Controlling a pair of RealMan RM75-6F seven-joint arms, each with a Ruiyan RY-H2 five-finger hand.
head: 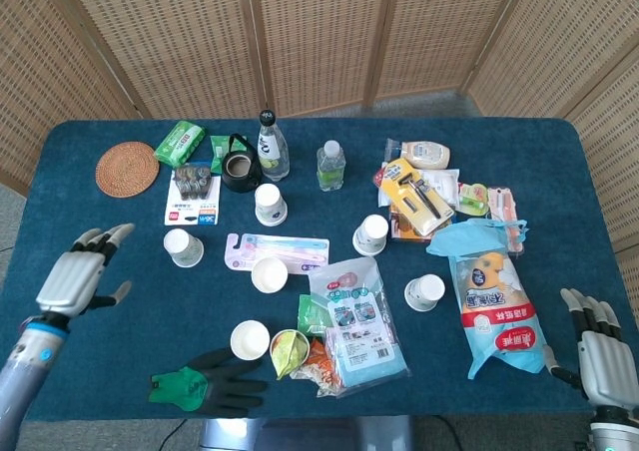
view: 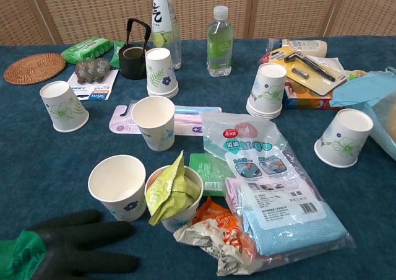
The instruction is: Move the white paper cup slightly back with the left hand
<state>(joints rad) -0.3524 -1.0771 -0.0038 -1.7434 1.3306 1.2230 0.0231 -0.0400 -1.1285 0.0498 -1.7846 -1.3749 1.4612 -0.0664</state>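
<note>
The white paper cup [head: 183, 247] with a pale leaf print stands upside down on the blue table, left of centre; the chest view shows the cup [view: 63, 106] at far left. My left hand [head: 80, 276] hovers well to the cup's left near the table's left edge, fingers spread, holding nothing. It does not show in the chest view. My right hand [head: 596, 346] hangs at the table's front right corner, fingers straight and apart, empty.
Several other paper cups [head: 270, 273] stand around the middle. A battery pack [head: 191, 197] lies just behind the cup, a pink toothbrush pack [head: 285, 248] to its right. A black and green glove [head: 205, 379] lies at the front. A wicker coaster [head: 127, 168] sits back left.
</note>
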